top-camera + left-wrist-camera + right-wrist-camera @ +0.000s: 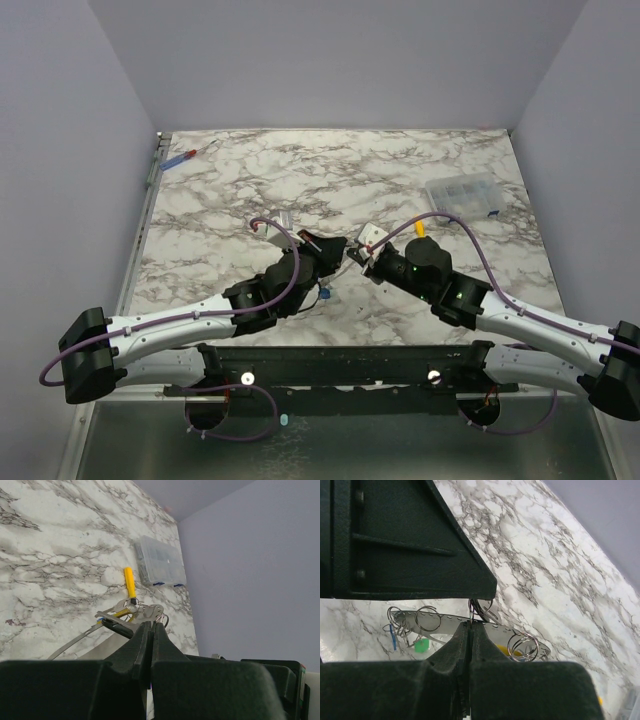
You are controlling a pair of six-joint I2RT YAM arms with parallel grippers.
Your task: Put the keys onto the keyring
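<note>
both end effectors meet nose to nose over the middle of the marbled counter [250,190]. the left end effector [335,250] comes in from 8 o'clock and the right end effector [357,258] from 4 o'clock in the overhead view. both have their fingers pressed fully together.

the large thin silver-grey wire keyring [445,621] hangs between them, off the counter. in the right wrist view it lies nearly edge-on, its long axis running from 9 o'clock to 4 o'clock across the fingertips. the right tips meet its near wire, so i judge the right is pinching the keyring itself. the left tip sits at 12 o'clock from there, just above a knot of small split rings. i cannot tell what it clamps.

the small silver keys with coloured caps [422,645] dangle below the wire: green and blue toward 8 o'clock, a yellow one toward 4 o'clock. whether each is threaded on i cannot tell.

the coming move turns on that tiny gap at the tips. both arms are equally near, and each body crowds the other's approach.

the yellow-handled small screwdriver [130,582] lies just beyond at 2 o'clock, the clear plastic compartment box [159,566] further out, and a red-and-blue-handled screwdriver [183,158] well apart at 10 o'clock.
</note>
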